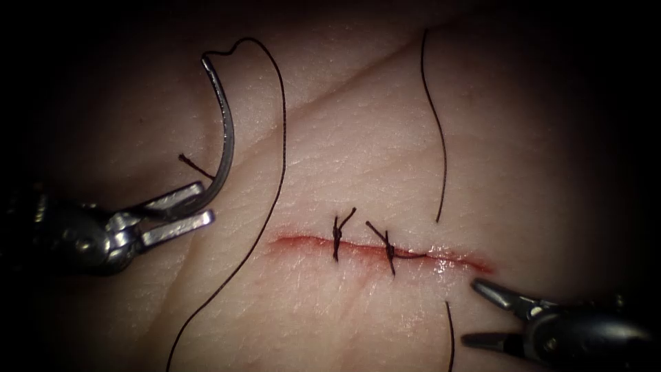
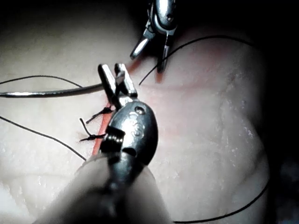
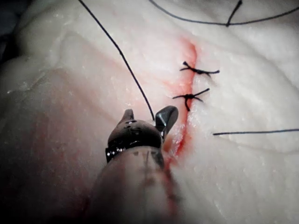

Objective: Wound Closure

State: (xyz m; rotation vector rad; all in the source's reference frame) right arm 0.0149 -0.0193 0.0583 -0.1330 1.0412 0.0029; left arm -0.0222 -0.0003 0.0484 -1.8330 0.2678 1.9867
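Pale tissue (image 1: 358,151) fills my endoscope view, with the cut (image 1: 379,249) running across it from left to right, edged with red fluid (image 1: 303,241). I count 2 knotted stitches (image 1: 339,238) across the cut, their short dark ends sticking up.

My left gripper (image 1: 196,207) sits to the left of the cut's left end, and its jaws are closed on the needle (image 1: 224,138) near one end of its curve. From there the needle arcs upward, above the tissue and not in it. At the needle's top end the thread (image 1: 279,138) leaves in a small loop, then falls in a long sweep down past the cut's left end.

My right gripper (image 1: 492,313) lies just below the cut's right end with its jaws spread apart, and I see nothing between them. A second strand (image 1: 441,145) hangs from above toward the cut's right part, and a short piece shows below it, beside this gripper.
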